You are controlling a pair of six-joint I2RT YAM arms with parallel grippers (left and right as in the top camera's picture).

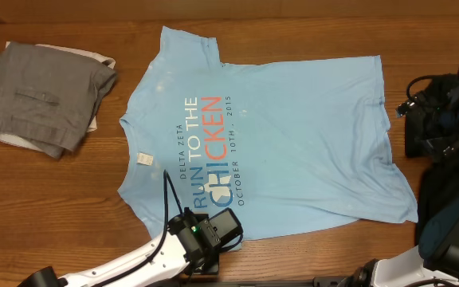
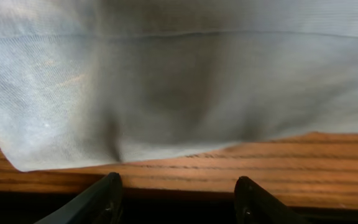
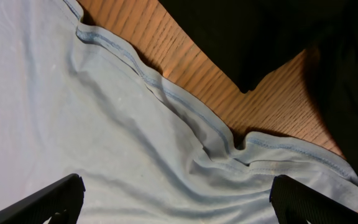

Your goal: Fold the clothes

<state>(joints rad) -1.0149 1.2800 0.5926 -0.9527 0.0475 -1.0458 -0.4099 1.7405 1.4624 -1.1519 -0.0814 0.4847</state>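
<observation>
Left gripper (image 2: pixel 176 202): I see the fingers spread, empty, at the shirt (image 1: pixel 293 135) edge.
Right gripper (image 3: pixel 179 208): spread, empty, over its wrinkled edge.
Risk: I might pinch one layer only and bunch the fold.

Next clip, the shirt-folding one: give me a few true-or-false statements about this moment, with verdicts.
1. The light blue T-shirt lies spread out on the table, print side up. True.
2. The left gripper is shut on the shirt's edge. False: it is open, and the edge lies ahead of its fingers, ungrasped.
3. A folded gray garment sits on the table, apart from the T-shirt. True.
4. The right gripper is lifting the hem. False: it is open over the hem and grips nothing.
</observation>
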